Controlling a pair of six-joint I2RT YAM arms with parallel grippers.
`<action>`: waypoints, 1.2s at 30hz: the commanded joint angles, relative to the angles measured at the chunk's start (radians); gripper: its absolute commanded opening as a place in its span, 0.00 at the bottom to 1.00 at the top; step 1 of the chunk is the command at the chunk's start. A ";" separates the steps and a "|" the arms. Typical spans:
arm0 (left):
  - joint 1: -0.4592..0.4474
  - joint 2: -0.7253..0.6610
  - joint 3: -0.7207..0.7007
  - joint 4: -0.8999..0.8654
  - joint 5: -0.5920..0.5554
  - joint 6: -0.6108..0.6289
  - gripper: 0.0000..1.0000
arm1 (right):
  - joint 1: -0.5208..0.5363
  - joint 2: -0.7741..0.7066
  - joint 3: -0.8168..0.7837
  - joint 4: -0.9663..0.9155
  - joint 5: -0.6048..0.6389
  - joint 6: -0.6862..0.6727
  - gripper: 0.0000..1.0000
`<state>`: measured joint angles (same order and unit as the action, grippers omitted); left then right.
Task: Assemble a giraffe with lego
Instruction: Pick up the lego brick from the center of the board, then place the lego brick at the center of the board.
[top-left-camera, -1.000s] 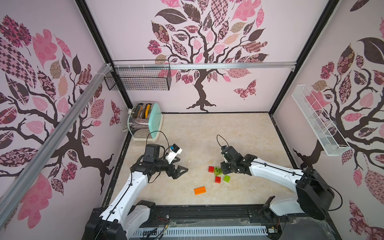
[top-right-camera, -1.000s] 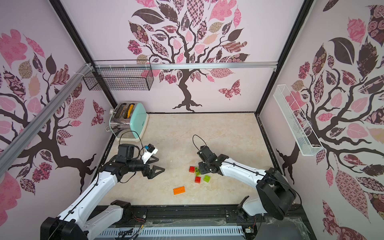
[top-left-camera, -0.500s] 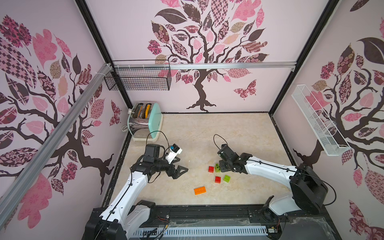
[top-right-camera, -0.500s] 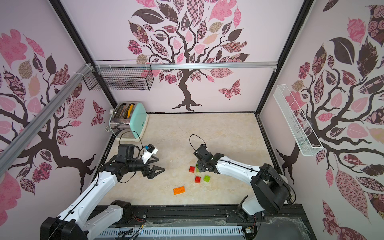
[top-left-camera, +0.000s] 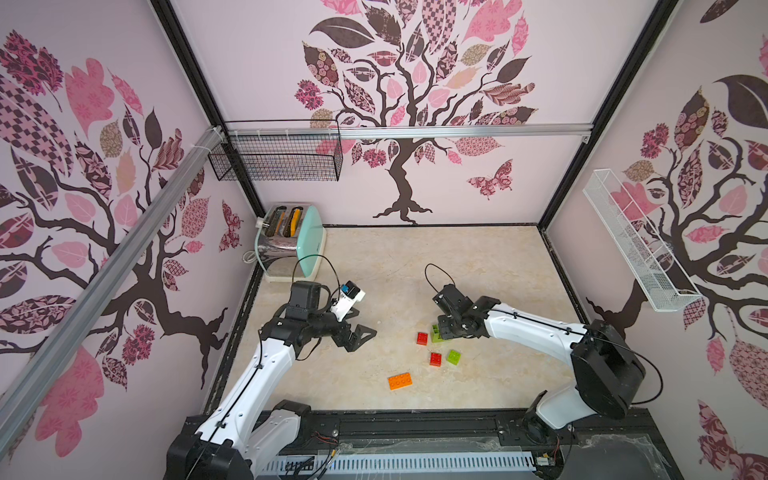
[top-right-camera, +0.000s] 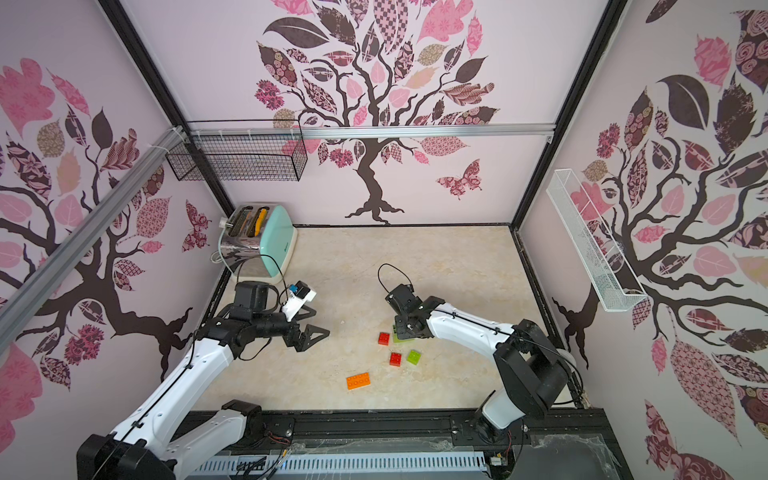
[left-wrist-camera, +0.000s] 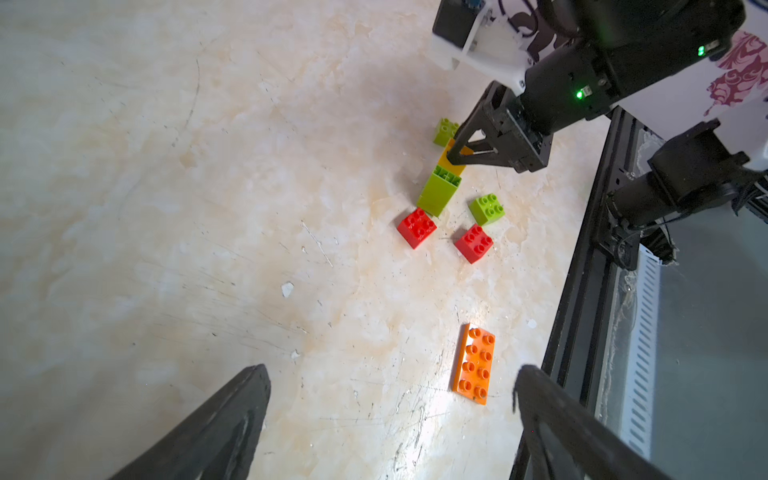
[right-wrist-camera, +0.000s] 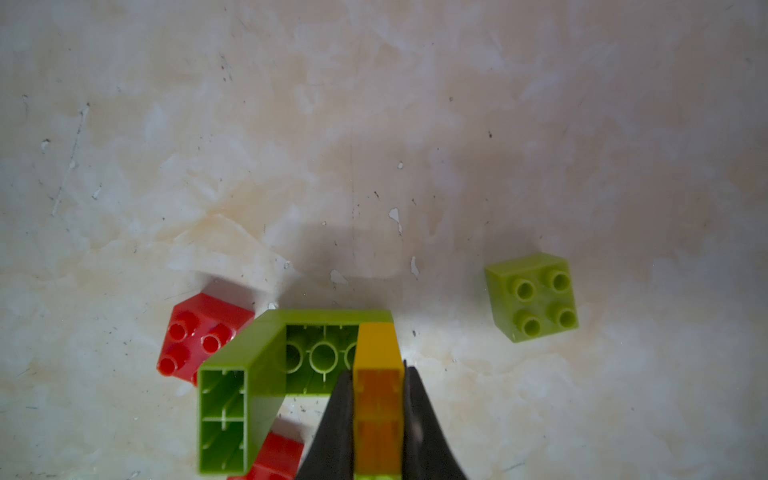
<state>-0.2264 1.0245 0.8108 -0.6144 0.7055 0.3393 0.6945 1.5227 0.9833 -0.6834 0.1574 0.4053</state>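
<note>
My right gripper (right-wrist-camera: 376, 370) is shut on the yellow brick (right-wrist-camera: 377, 345) of a partly joined giraffe. The yellow piece joins a lime green body and leg (right-wrist-camera: 257, 365) lying low over the table. Both top views show this lime green body and leg (top-left-camera: 435, 333) (top-right-camera: 398, 336) under the right gripper (top-left-camera: 445, 328). Loose lego lies close by: two red bricks (top-left-camera: 422, 338) (top-left-camera: 435, 358), two lime green bricks (top-left-camera: 453, 356) and a longer orange brick (top-left-camera: 400, 380). My left gripper (top-left-camera: 360, 334) (left-wrist-camera: 390, 374) hangs open and empty to their left, above the table.
A mint and chrome toaster (top-left-camera: 291, 245) stands at the back left corner. A black wire basket (top-left-camera: 276, 156) hangs on the back wall and a white one (top-left-camera: 636, 245) on the right wall. A black rail (top-left-camera: 415, 419) runs along the table's front edge.
My right gripper has shifted a little toward the back with the yellow and green piece in its grip. The left arm has risen slightly.
</note>
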 joint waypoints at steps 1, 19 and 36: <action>0.012 0.057 0.121 0.070 -0.017 -0.059 0.98 | -0.084 -0.093 0.124 -0.077 -0.153 0.026 0.00; 0.027 0.532 0.297 1.228 0.354 -0.677 0.94 | -0.356 -0.102 -0.046 1.260 -0.837 1.383 0.00; -0.076 0.654 0.521 1.025 0.405 -0.625 0.87 | -0.309 -0.118 -0.018 1.278 -0.877 1.452 0.00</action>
<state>-0.2802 1.6554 1.3018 0.4816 1.1015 -0.2989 0.3714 1.4223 0.9295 0.5438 -0.7033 1.8305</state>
